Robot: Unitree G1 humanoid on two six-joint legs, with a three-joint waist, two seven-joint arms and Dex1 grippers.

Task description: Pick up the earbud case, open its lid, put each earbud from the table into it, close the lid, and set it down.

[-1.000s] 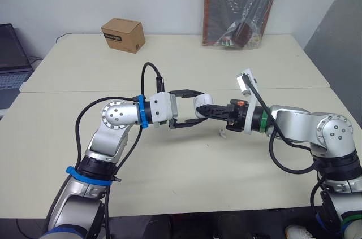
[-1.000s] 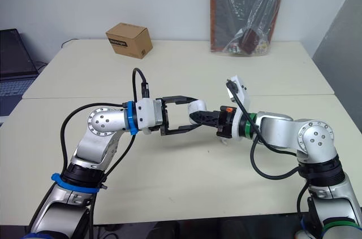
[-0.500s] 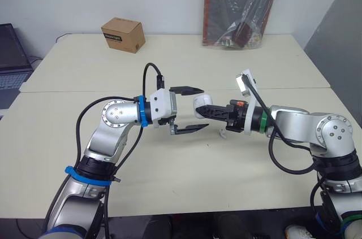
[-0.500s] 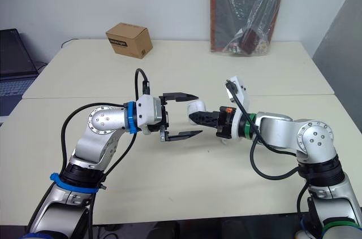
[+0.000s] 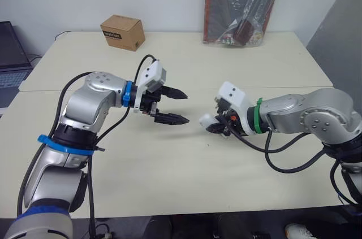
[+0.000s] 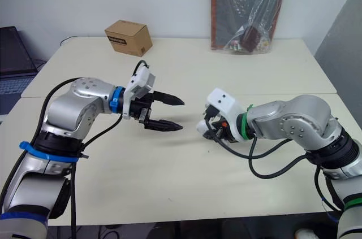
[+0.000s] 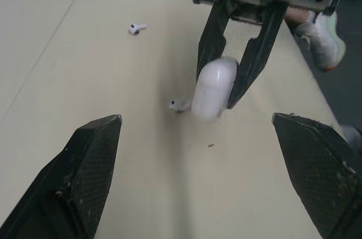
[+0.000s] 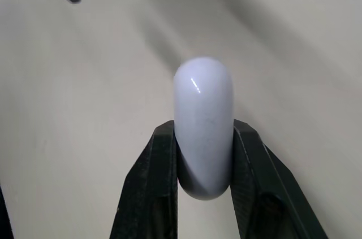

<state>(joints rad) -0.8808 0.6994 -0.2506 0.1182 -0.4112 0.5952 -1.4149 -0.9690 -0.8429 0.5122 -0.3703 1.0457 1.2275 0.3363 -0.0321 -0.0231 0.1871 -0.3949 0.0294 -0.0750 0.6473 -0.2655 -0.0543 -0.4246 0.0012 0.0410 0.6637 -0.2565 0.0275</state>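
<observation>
Partly hidden — earbud (image 7: 177,105) beside earbud case (image 7: 214,88)

small cardboard box (image 5: 120,31) at the far side of my worktop (image 5: 186,69), dark strip label on its front face, pale lettering there too small for me to read, no other text, brand or number legible to me

earbud case (image 8: 203,129): glossy white | earbuds (image 7: 134,27): white | fingers (image 8: 141,194): black | table (image 5: 169,171): cream | box (image 5: 121,33): brown
</observation>
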